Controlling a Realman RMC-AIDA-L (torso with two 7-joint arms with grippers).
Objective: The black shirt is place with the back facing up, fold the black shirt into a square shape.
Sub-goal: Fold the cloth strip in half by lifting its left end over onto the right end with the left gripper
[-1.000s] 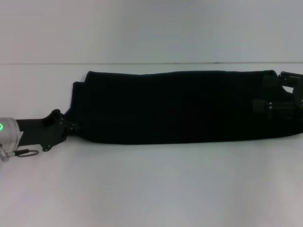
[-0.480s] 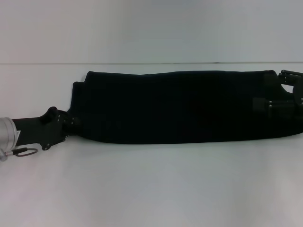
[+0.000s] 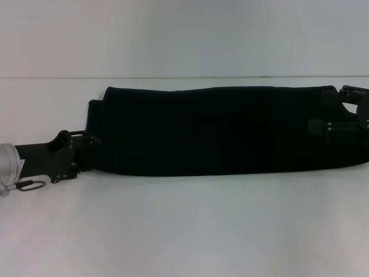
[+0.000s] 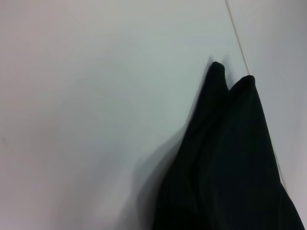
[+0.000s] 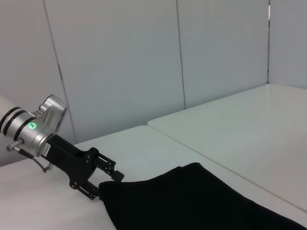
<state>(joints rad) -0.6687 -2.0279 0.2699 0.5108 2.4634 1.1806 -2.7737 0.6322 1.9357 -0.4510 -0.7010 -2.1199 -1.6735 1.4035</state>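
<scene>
Black soft cloth, the black shirt (image 3: pixel 213 130) lies folded into a long, narrow band across the plain white worktop (image 3: pixel 184 231), its length running from one arm's side to the other in the head view. No lettering shows on the upward face. At the shirt's left end the cloth steps in two layers, and the left wrist view shows two pointed corners of the black shirt (image 4: pixel 230 163) lying side by side on the white surface.

Against that left end sits the left gripper (image 3: pixel 83 151), a black metal gripper on a silver wrist, low over the worktop. From the right wrist view the left gripper (image 5: pixel 103 184) has its jaws at the shirt's near-left corner, with the cloth edge lying right at their tips; the jaws are partly open there, yet the dark fabric against dark metal does not let me tell whether they actually pinch the cloth or how wide they stand.

At the shirt's opposite end, the right gripper (image 3: pixel 346 118), also black, hangs well above the far-right corner of the cloth. Its body merges with the black fabric, so I cannot tell how far its jaws are open, but they do not hold the shirt.
</scene>
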